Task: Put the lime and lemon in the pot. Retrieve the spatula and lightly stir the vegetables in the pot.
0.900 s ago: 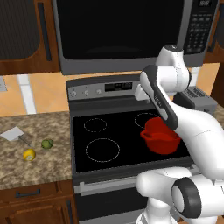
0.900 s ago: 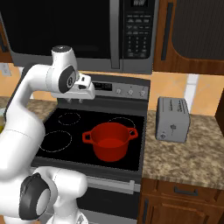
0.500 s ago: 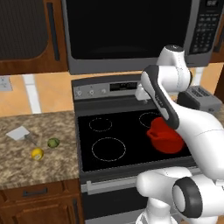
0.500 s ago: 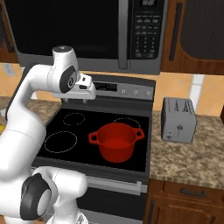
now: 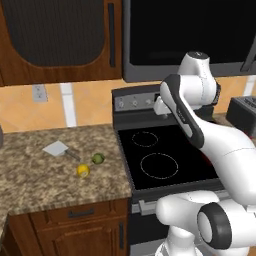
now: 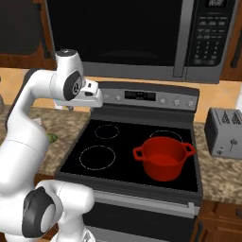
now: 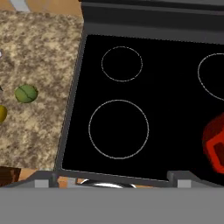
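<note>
Left base view: on the speckled counter (image 5: 35,180), going from the left, the spatula (image 5: 57,148) lying flat, then the lemon (image 5: 83,171), then the lime (image 5: 98,158). All three close together, lime and lemon just beside each other, none touching. To the right of them, the black stove top (image 5: 165,160), with the white arm bent high over it.

Right base view: shows what the first hides. On the right side of the stove top, the red pot (image 6: 165,158), standing upright on the front right ring, nothing seen inside it. Further right, a grey toaster (image 6: 224,132) on the counter. Well apart from the fruits, with the bare left rings between.

Hand view: looks down from above the stove. At the left, the lime on the counter, the lemon cut off by the edge. In the middle, two bare rings. At the right edge, a bit of the pot. At the bottom, the claw (image 7: 111,177) with tips spread wide, holding nothing.
</note>
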